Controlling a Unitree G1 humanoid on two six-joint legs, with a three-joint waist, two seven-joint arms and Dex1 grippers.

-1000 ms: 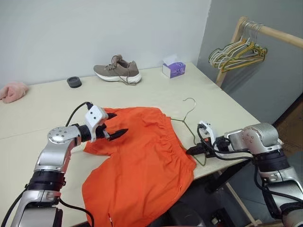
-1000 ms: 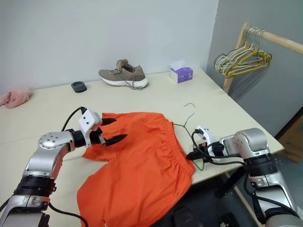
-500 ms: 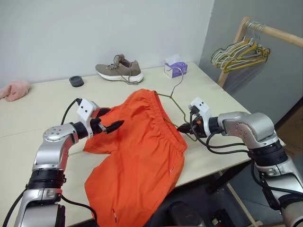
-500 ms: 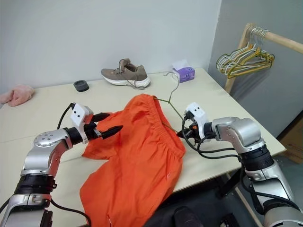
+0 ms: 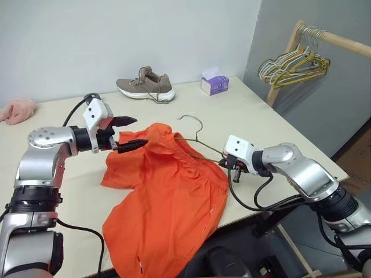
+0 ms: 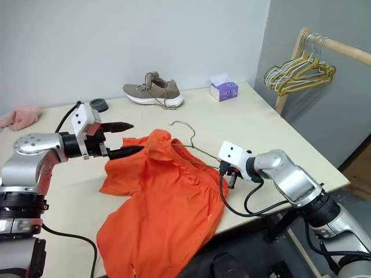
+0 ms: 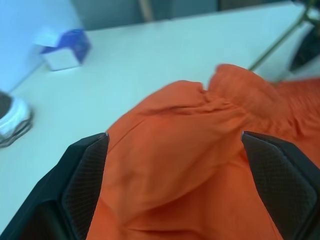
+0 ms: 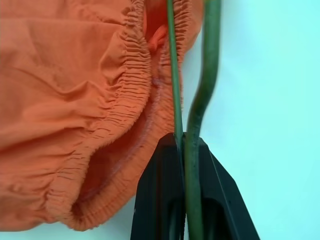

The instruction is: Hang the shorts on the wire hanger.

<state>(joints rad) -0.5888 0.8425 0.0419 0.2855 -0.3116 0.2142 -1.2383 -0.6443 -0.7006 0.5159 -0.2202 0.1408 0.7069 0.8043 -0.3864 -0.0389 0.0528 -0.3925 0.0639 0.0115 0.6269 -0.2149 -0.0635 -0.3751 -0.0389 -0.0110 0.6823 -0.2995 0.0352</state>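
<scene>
The orange shorts lie spread on the near middle of the pale table, with their lower part hanging over the near edge. Their far end is bunched up into a raised peak, and the gathered waistband runs down the right side of the cloth.

The thin green wire hanger slants across that raised end. Its hook stands just above and beyond the peak of the fabric, and one side of its wire frame runs down to the right along the waistband. In the right wrist view the wire passes right beside the elastic edge, with part of the frame going into the waist opening.

The right gripper sits at the right edge of the shorts, its black fingers clenched on the lower end of the hanger wire.

The left gripper hovers on the left, pointing right towards the raised cloth. Its fingers stand wide apart and released, holding nothing; the lower tip reaches the edge of the bunched fabric.

At the far side of the table rest a tan shoe and, to its right, a purple tissue box. A pink cloth lies at the far left. Beyond the table's right side, a bunch of hangers hangs on a wooden rail.
</scene>
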